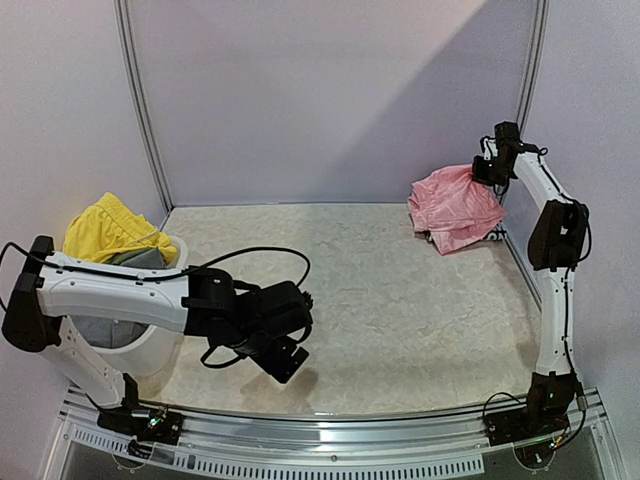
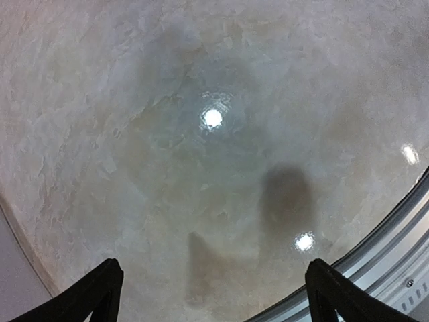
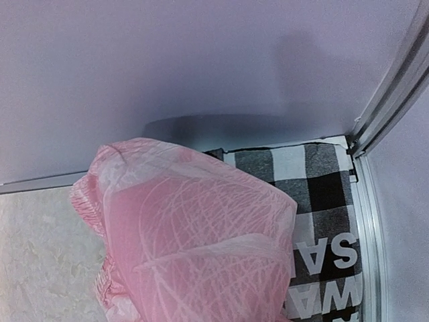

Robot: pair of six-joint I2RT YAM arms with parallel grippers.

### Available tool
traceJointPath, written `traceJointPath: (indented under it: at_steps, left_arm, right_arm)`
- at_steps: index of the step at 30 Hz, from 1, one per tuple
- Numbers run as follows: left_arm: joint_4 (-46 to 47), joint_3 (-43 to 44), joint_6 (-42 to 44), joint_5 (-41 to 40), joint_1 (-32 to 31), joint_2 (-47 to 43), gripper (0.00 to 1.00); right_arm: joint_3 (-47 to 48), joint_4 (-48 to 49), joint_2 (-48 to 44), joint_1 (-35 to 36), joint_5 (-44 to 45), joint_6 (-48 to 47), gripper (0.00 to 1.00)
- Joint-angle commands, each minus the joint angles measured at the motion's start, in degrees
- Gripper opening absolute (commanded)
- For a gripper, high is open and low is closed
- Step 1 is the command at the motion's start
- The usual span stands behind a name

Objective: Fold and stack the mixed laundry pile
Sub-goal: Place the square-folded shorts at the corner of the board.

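- Raised in the far right corner: right gripper point(image 1: 480, 172), pinched on the top of the thin pink piece point(image 1: 455, 208), which hangs bunched from it; fingers buried in cloth in the wrist view.
- Directly below and behind the pink cloth, flat on the table point(image 1: 380, 290) against the right rail: black-and-white checked shirt point(image 3: 315, 194), white lettering showing, partly covered by the hanging pink.
- Well apart, low over bare tabletop near the front edge: left gripper point(image 2: 214, 295), spread wide, nothing between the fingers point(image 2: 100, 288).
- Just behind the left arm, in the white basket point(image 1: 150, 350): yellow garment point(image 1: 108, 228) heaped on top and spilling over the rim, grey one point(image 1: 140, 258) beneath it.
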Motion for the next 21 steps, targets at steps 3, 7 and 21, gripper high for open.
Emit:
traceJointPath:
  at_steps: [3, 7, 21]
  left_arm:
    - [-1.43, 3.12, 1.42, 1.03, 1.18, 2.66, 0.97]
    - [-1.54, 3.7, 1.83, 1.46, 1.75, 3.5, 0.97]
    - [-2.32, 5.05, 2.92, 1.94, 3.27, 4.81, 0.97]
  right_arm:
    - [1.82, 3.27, 4.39, -1.93, 0.12, 2.33, 0.0]
    - [1.6, 3.44, 6.82, -1.98, 0.55, 2.59, 0.01]
    - [-0.36, 6.49, 7.89, -5.79, 8.56, 10.09, 0.05]
